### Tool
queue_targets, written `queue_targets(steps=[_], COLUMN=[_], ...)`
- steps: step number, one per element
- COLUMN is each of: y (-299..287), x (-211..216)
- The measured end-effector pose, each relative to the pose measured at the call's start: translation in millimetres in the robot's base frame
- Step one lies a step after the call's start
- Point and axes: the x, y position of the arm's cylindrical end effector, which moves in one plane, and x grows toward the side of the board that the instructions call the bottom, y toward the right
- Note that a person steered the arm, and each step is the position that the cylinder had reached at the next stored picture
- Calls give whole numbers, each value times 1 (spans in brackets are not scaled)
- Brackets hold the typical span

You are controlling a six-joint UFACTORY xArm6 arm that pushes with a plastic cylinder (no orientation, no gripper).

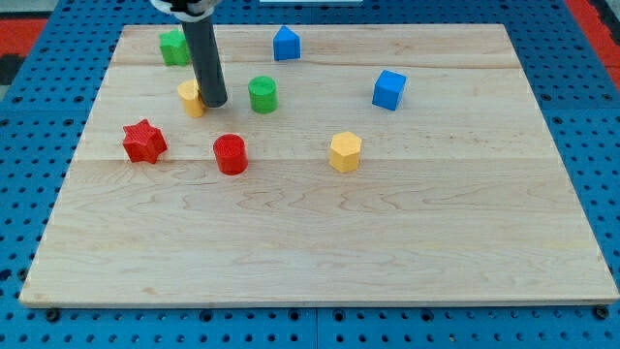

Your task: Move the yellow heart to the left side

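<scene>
On the counter (320,242), the yellow heart (191,98) lies in the upper left, between the red star (144,142) and our tip (214,102). Our end effector, a bare rod grasping nothing, touches the heart's right edge, seemingly placed to push it leftward; the green cylinder (263,94) stands just beyond.

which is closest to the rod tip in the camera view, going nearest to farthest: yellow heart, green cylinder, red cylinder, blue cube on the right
Measured from my tip:
1. yellow heart, right against the tip on the view's left, partly hidden by the rod.
2. green cylinder, a little to the view's right.
3. red cylinder, below the tip, toward the view's bottom.
4. blue cube, far off at the view's right.
</scene>
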Motion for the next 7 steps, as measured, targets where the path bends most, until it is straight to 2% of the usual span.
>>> queue_targets(steps=[1,2,3,4,5,6,7], y=[-26,-25,-35,-37,-5,-44,-63], x=[-26,-22,-4,-10,25,23,0])
